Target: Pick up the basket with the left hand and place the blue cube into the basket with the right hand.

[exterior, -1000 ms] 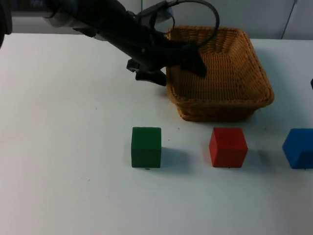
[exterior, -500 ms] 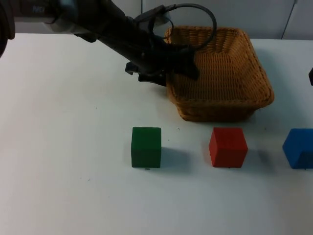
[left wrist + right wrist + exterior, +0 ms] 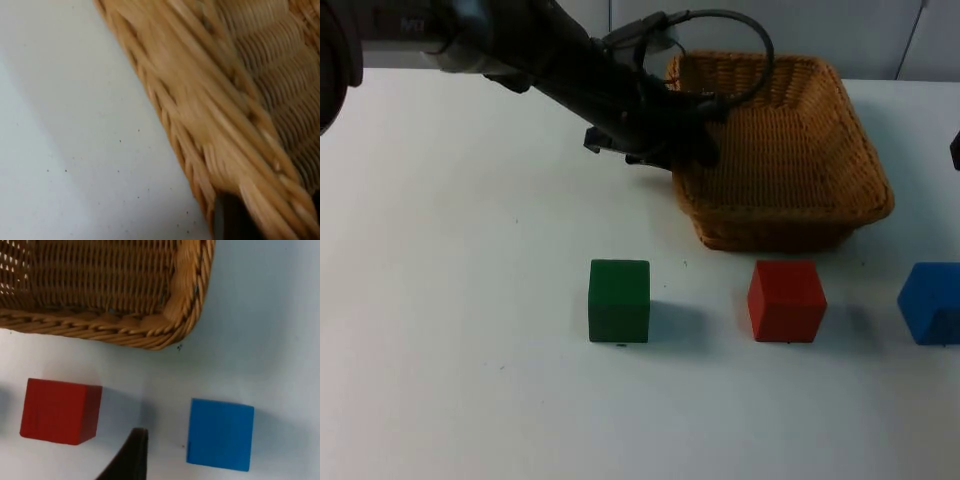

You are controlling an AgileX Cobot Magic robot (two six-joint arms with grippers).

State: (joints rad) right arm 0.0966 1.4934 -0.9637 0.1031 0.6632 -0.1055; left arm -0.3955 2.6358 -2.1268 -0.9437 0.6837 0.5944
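The basket (image 3: 785, 150) sits on the table (image 3: 450, 300) near the far wall, and everything else is best placed from it. The left gripper (image 3: 692, 135) is at the basket's left rim, one finger inside and the other outside the wall, apparently clamped on the wicker; in the left wrist view the rim (image 3: 210, 125) runs right up to the fingertip, though blur makes the grip hard to confirm. The basket's near side seems to rest on the table, so the lift is barely begun, if at all.

The blue cube (image 3: 930, 302) lies in front of the basket, off its right corner. The red cube (image 3: 786, 300) is just in front of the basket's near wall, and the green cube (image 3: 619, 300) further left of that.

The right gripper waits above the table near the blue cube (image 3: 220, 434); whether its fingers are apart or together I cannot tell.

Risks: held by one wall only, the basket may tilt or slip from the fingers as it rises. A swinging basket could also knock the red cube.
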